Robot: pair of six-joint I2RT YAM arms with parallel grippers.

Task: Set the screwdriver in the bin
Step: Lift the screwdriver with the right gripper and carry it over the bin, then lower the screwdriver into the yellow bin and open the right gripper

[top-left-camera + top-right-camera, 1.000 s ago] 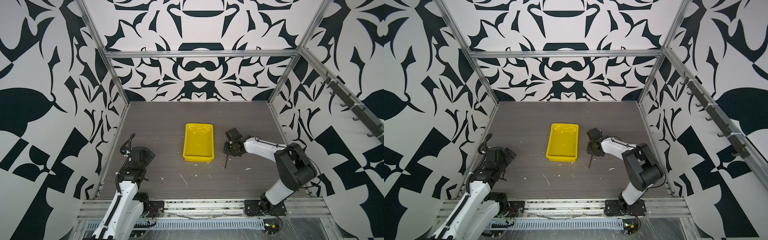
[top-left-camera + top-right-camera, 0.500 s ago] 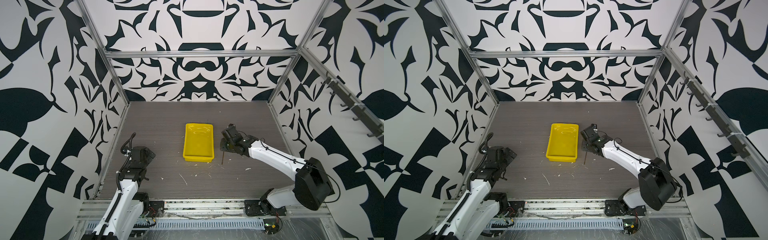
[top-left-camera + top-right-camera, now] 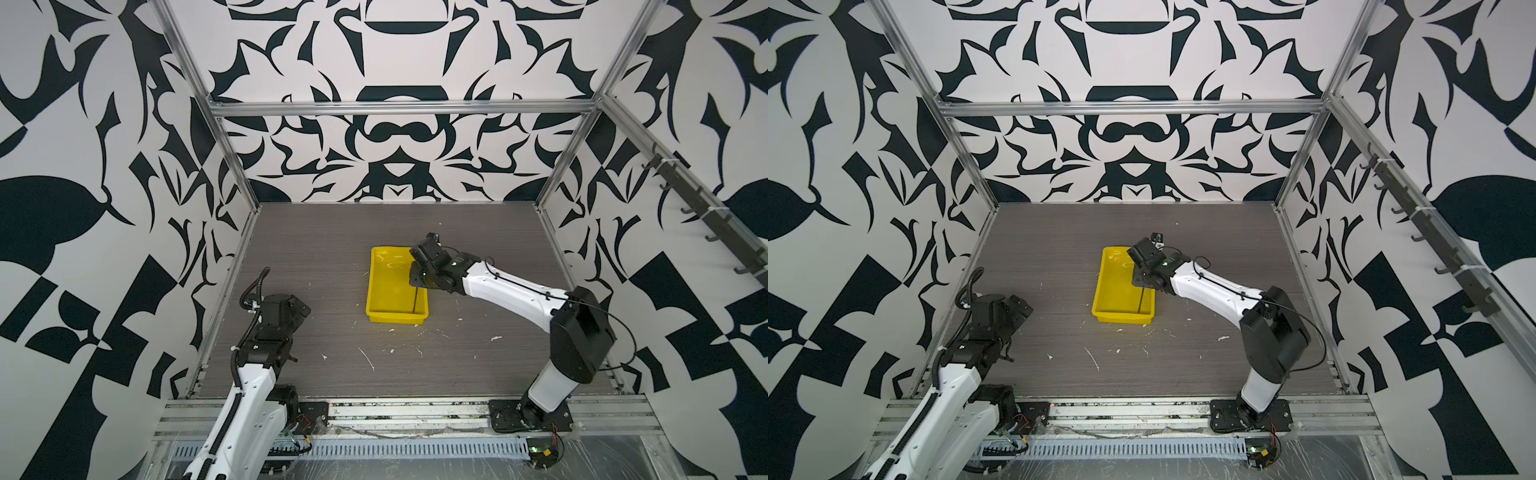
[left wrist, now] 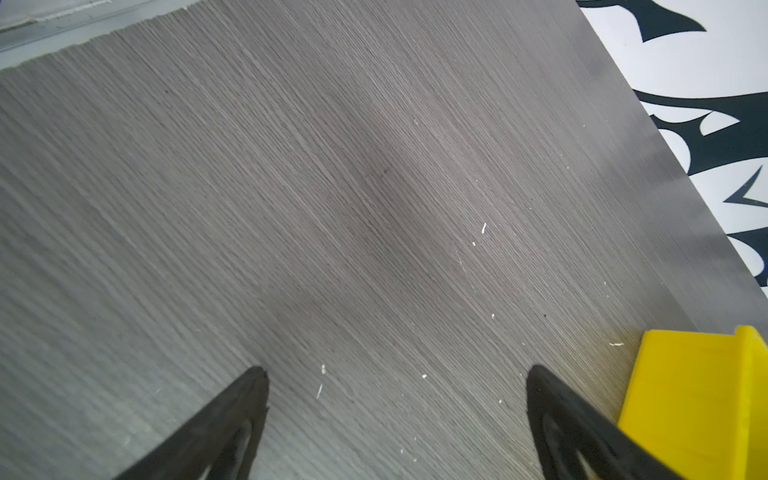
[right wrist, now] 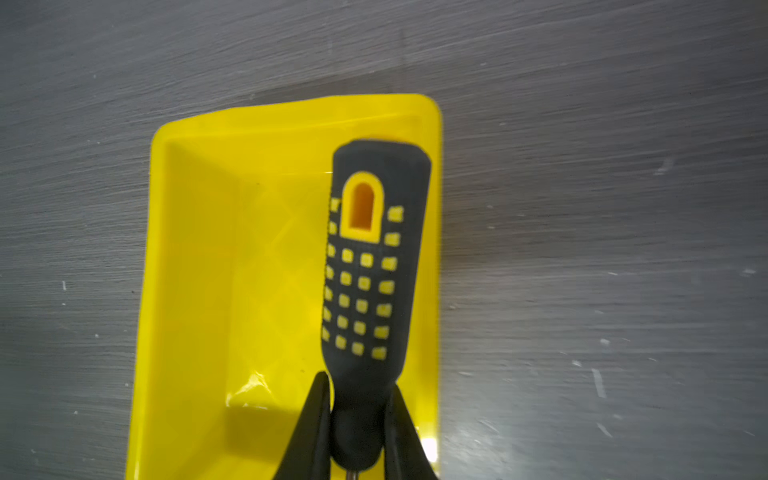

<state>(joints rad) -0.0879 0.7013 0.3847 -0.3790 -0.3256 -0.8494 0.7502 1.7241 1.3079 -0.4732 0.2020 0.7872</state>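
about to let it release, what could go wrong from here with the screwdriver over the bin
1. The right gripper pinches only the narrow neck of the screwdriver, so it may swing or twist when let go.
2. The handle hangs close to one long wall of the bin, and in a top view the shaft runs near that wall; a drop could land on the rim and roll out.

bin sitting mid-table. right gripper hanging over the bin's right side, clamping the screwdriver above the bin interior, shaft pointing toward the near wall. left gripper sitting near-left, well apart from the bin.
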